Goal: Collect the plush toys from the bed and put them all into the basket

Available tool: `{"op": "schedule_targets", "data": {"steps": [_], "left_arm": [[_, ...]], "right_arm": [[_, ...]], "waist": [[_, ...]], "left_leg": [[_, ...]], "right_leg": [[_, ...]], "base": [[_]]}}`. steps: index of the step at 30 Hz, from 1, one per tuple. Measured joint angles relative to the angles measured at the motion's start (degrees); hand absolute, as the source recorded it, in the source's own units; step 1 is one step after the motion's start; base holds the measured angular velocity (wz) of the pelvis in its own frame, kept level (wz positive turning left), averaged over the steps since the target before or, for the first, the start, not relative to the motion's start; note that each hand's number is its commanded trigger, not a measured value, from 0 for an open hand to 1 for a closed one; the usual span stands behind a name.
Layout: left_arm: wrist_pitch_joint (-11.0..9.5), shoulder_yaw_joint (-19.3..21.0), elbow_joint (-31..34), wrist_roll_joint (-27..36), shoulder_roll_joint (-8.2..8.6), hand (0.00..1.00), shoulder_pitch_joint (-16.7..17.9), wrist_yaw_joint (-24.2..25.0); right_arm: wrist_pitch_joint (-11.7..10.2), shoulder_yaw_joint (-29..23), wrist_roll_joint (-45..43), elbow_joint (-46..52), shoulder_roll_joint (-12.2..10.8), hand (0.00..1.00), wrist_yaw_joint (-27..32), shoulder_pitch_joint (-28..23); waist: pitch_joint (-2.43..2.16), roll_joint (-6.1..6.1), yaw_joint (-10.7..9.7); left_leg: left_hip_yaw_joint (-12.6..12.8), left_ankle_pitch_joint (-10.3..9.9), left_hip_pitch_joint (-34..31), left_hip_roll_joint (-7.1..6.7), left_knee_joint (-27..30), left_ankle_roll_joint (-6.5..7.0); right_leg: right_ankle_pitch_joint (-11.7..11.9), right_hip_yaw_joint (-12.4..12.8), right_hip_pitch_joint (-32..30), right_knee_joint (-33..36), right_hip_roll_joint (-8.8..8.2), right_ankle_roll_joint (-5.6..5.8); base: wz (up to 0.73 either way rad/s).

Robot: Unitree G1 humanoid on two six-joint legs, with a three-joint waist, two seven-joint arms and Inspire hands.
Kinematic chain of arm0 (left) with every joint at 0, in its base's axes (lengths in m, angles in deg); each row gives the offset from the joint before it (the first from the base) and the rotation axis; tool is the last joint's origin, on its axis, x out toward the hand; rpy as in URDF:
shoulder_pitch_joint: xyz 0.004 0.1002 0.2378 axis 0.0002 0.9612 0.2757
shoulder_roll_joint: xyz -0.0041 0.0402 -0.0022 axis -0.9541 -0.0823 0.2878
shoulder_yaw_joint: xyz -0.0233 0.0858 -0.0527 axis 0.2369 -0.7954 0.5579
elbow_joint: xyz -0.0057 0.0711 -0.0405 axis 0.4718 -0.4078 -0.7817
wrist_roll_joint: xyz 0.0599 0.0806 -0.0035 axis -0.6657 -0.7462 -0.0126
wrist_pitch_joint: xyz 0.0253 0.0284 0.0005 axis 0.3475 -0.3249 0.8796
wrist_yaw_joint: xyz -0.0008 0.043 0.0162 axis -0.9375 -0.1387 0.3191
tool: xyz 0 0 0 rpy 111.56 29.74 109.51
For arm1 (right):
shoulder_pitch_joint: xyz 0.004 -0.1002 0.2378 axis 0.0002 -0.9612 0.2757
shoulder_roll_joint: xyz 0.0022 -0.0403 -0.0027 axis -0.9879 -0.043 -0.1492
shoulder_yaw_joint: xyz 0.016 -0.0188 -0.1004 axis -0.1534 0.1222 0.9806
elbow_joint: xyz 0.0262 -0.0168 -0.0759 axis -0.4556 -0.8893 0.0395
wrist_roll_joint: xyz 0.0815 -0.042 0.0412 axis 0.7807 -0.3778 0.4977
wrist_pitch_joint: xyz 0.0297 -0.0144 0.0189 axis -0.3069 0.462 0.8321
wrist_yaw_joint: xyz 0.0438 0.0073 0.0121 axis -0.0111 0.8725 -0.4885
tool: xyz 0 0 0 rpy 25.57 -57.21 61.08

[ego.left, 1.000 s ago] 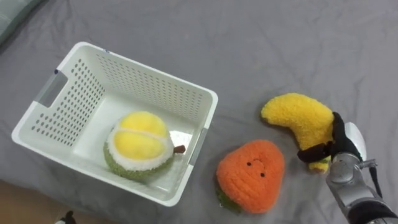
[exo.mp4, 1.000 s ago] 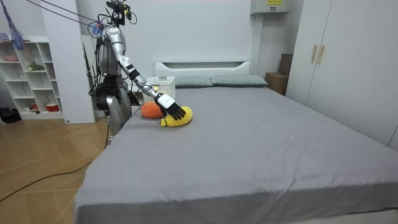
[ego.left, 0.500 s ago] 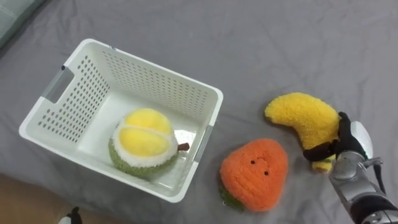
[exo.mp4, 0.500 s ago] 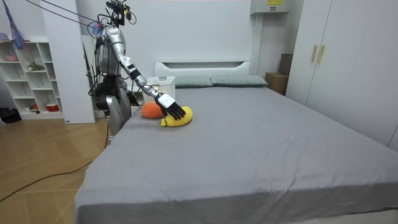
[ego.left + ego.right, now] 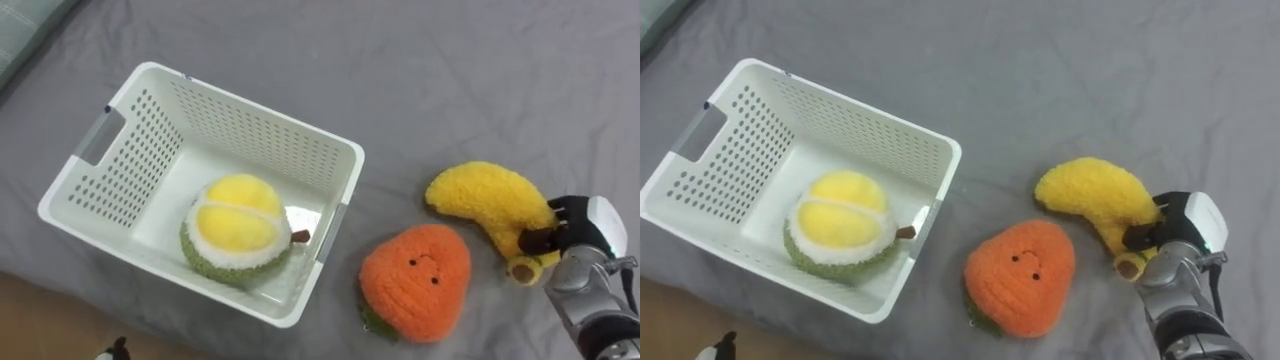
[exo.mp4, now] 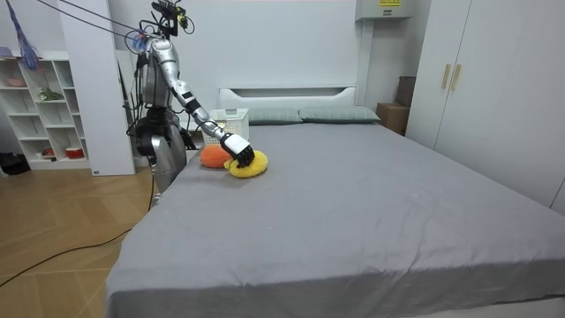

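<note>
A yellow plush banana point(image 5: 487, 203) point(image 5: 1095, 197) lies on the grey bed point(image 5: 470, 70). My right hand point(image 5: 578, 228) point(image 5: 1180, 230) sits at its near right end, fingers curled round the stem end. An orange plush fruit with a small face point(image 5: 415, 283) point(image 5: 1020, 276) lies just left of the banana. A white perforated basket point(image 5: 120, 160) point(image 5: 725, 150) stands to the left, with a yellow-and-green plush durian point(image 5: 238, 230) inside it. In the room view I stand at the bedside, right arm stretched down to the banana point(image 6: 251, 165).
A pillow corner point(image 5: 25, 30) shows at the top left. The bed's near edge runs along the bottom left, with floor point(image 5: 40, 330) below. Open grey sheet lies beyond the toys. Wardrobes point(image 6: 494, 88) and shelves point(image 6: 44, 106) stand about the room.
My right hand's fingers have gone from stretched over the banana to curled round its end. The banana has moved slightly in the room view. The head view has shifted slightly.
</note>
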Motion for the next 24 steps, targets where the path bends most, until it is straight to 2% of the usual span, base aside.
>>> {"op": "schedule_targets", "data": {"steps": [4, 10, 18, 24], "left_arm": [[0.2, -0.4, 0.0, 2.3, -0.1, 0.0, 0.0, 0.0], [0.8, -1.2, -0.1, 4.3, -0.16, 0.0, 0.0, 0.1], [0.8, -1.6, -0.2, 4.2, -0.39, 0.0, 0.3, -0.2], [0.6, -1.6, -0.2, 4.2, -1.19, 0.0, 0.5, -0.2]], "right_arm": [[-0.1, 0.5, 1.9, -1.3, 0.5, 1.0, -1.0, 0.0], [0.0, 0.5, 2.1, -2.3, 0.6, 1.0, -1.8, 0.0], [0.6, 0.4, 2.0, -3.5, 0.7, 1.0, -2.3, -0.1], [0.6, 0.4, 1.5, -3.3, 0.7, 1.0, -2.3, 0.0]], "waist": [[-0.21, 0.36, -0.1], [-0.23, 0.39, -0.1], [-0.23, 0.39, -0.2], [-0.25, 0.35, -0.2]], "left_leg": [[-0.5, 0.1, 0.0, -0.09, 0.2, 0.03], [-0.9, 0.6, 0.1, -0.27, 0.2, 0.03], [-1.2, 0.8, 0.2, -0.32, 0.1, 0.05], [-0.9, 0.8, 1.2, -0.3, -0.3, 0.04]], "right_leg": [[0.0, -0.1, 0.2, 0.1, -0.12, 0.0], [0.0, -0.4, 0.4, 0.3, -0.33, 0.0], [0.0, -0.7, 0.4, 0.9, -0.46, -0.02], [0.0, -0.7, 1.1, 0.9, -0.4, -0.04]], "base": [[0.02], [0.04], [0.02], [0.0]]}}
